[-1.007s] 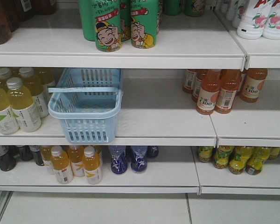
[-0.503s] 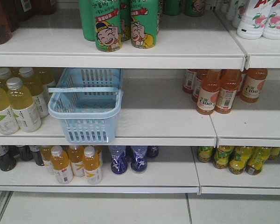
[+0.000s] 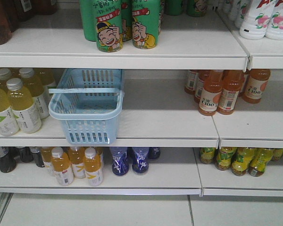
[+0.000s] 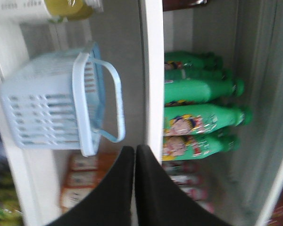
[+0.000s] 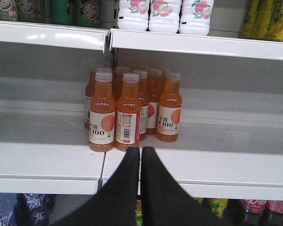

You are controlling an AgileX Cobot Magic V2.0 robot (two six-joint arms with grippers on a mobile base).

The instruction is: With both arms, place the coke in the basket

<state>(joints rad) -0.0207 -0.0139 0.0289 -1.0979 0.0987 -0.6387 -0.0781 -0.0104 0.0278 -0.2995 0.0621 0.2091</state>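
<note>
The basket sits on the middle shelf, at 9 o'clock of the front view's centre. Its long axis runs front to back, toward 12 o'clock. Its near short end juts just over the shelf lip and its open top faces up. The swing handle crosses the rim from side to side. In the left wrist view the whole scene is turned on its side: the basket's mouth faces 3 o'clock and the handle arches clear of the rim. What looks like the coke, dark bottles with red labels, stands at the bottom right of the right wrist view.

At 9 o'clock of the basket, just beside it, stand yellow drink bottles with white labels and a green mark. At 12 o'clock, on the shelf above, are green bottles printed with a laughing cartoon face; their writing is too small to read. At 3 o'clock, well apart, orange bottles are labelled "C100". At 2 o'clock, white bottles show a peach picture and part of a red letter. At 6 o'clock, on the shelf below, are amber bottles and blue bottles.

The left gripper has its black fingers pressed together with nothing between them; the basket lies at its 10 o'clock. The right gripper is likewise closed on nothing, with the C100 bottles at its 12 o'clock.
</note>
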